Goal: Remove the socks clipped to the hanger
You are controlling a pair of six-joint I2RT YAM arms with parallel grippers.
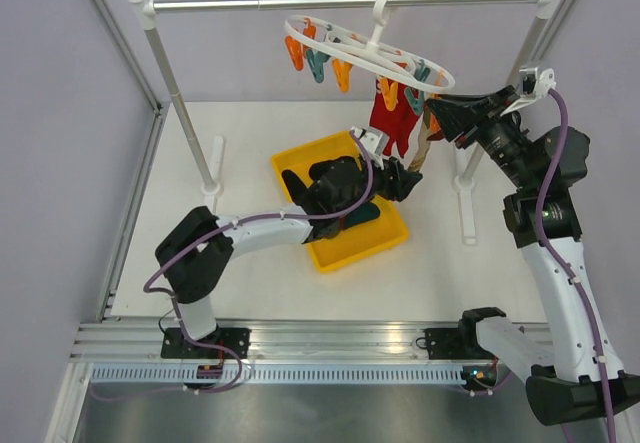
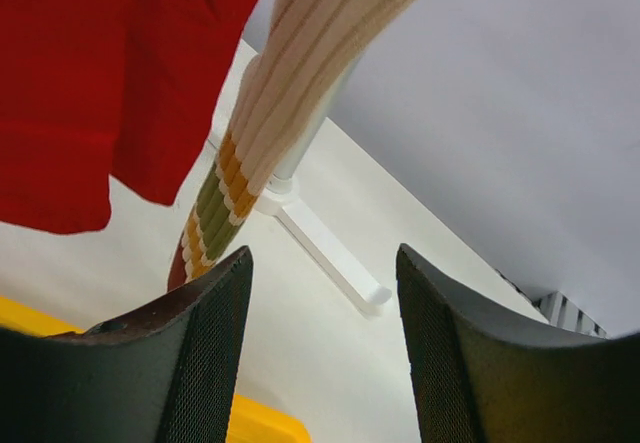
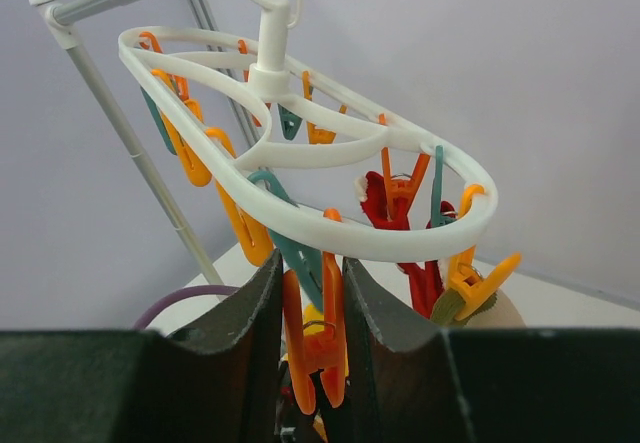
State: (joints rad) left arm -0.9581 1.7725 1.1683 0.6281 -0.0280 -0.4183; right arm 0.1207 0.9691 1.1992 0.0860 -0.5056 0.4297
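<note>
Reaching up, right fingers (image 3: 240,338) pinch an orange clip (image 3: 318,363); left fingers (image 2: 200,353) spread below socks (image 2: 80,83).

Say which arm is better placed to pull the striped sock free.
Left. The left gripper, open, sits at the striped sock's lower end, beside the red sock. The right gripper is up at the hanger, closed on an orange clip.
</note>
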